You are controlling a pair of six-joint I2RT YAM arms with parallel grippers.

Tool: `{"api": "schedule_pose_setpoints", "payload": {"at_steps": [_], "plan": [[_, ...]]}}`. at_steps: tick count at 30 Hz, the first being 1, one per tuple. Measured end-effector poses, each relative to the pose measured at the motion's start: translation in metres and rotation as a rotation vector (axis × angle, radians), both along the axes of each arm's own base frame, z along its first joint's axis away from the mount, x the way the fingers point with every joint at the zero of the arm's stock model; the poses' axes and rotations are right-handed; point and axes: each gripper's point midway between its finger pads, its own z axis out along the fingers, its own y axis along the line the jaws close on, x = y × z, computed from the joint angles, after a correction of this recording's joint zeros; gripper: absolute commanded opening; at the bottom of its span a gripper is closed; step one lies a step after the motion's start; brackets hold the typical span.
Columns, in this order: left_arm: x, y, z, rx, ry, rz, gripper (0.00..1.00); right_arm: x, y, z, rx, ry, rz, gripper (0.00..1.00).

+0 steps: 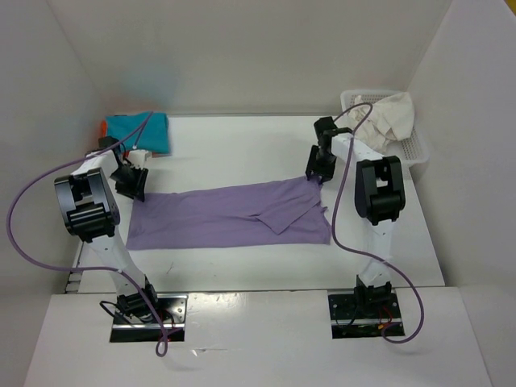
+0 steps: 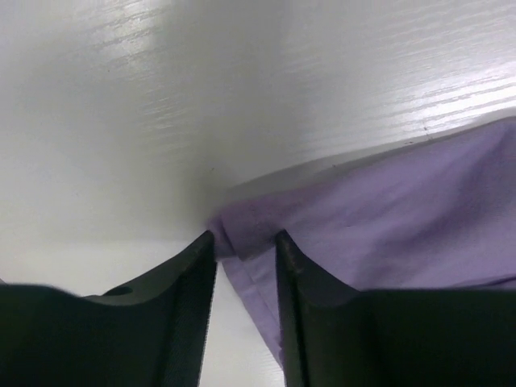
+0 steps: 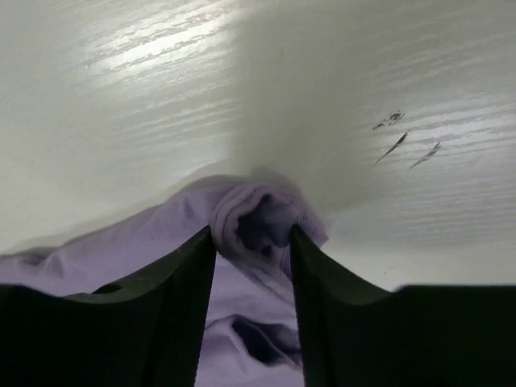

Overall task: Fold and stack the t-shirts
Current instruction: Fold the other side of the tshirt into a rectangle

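The left gripper (image 2: 244, 238) has its dark, smooth fingers drawn in to a narrow gap, pinching a corner of the lavender t-shirt (image 1: 226, 216); the thin cloth touches both inner faces at the tips. The right gripper (image 3: 252, 230) stands a little wider and clamps a rolled, bunched fold of the same shirt, which fills the gap between its fingers. Both sets of tips sit down at the table (image 1: 242, 145).

The lavender t-shirt lies flat in the middle of the table between the two arms. Its long axis runs left to right, and each gripper holds one far corner. The cloth is soft and matte, with shallow creases. A slanted flap lies doubled over right of centre, and the right edge is ragged.

The table is white with a fine wood-grain texture, marked by a few dark scuffs near the right gripper.

At the far left corner a teal-blue t-shirt (image 1: 141, 129) sits folded over an orange t-shirt (image 1: 103, 127). At the far right, the off-white t-shirt (image 1: 391, 113) is crumpled in a white mesh basket (image 1: 417, 149).
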Motion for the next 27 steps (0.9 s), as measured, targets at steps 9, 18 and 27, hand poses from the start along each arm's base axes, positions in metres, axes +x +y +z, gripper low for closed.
{"api": "schedule_pose_setpoints", "payload": {"at_steps": [9,18,27], "plan": [[0.004,-0.007,0.001,-0.047,-0.011,0.033,0.00,0.002,-0.010,-0.009,-0.004,0.008,-0.032,0.00],[0.022,0.001,0.015,-0.007,-0.115,0.121,0.00,0.008,-0.030,-0.009,0.009,-0.014,-0.101,0.00],[0.025,0.006,0.016,0.002,-0.126,0.156,0.54,0.012,-0.029,-0.005,0.011,-0.038,-0.070,0.54]]}}
